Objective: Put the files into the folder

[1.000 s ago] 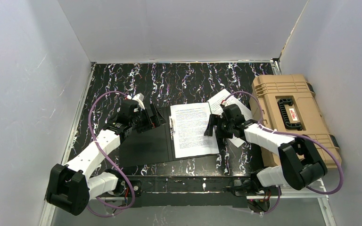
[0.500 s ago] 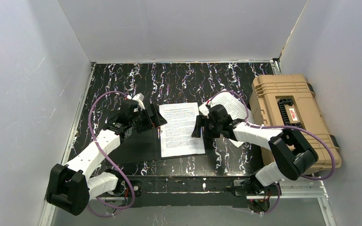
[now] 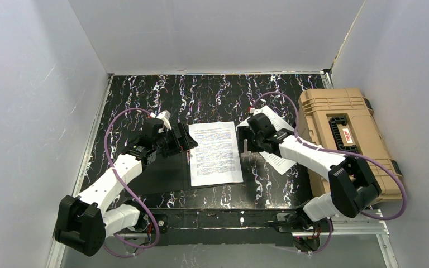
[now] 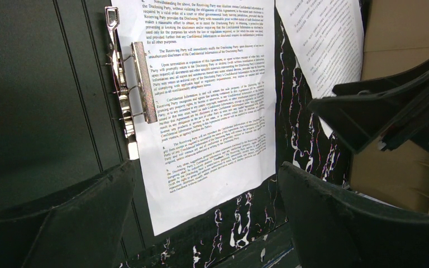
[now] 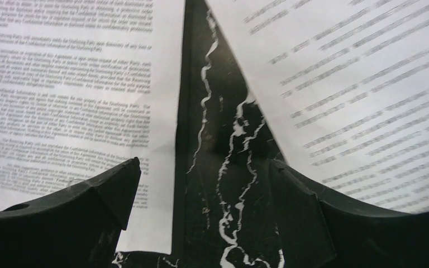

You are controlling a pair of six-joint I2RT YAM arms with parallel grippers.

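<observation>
The folder [image 3: 165, 173] lies open and flat, black inside, with its metal clip [image 4: 124, 84] along the spine. One printed sheet [image 3: 215, 153] lies on its right half, its left edge at the clip; it also shows in the left wrist view [image 4: 212, 95] and the right wrist view [image 5: 78, 84]. A second sheet [image 3: 280, 162] lies on the table under my right arm, and shows in the right wrist view [image 5: 357, 84]. My left gripper [image 3: 185, 139] is open and empty over the sheet's top left corner. My right gripper [image 3: 243, 144] is open and empty, between the two sheets.
A bulky tan case [image 3: 318, 111] with a black handle stands at the right, close to the second sheet. Grey walls close in the black marbled table [image 3: 212, 92] on three sides.
The sheet and the folder under it have slid left, pushed by my right gripper. That gripper has since drawn back a little to the right. The left arm has not moved.
</observation>
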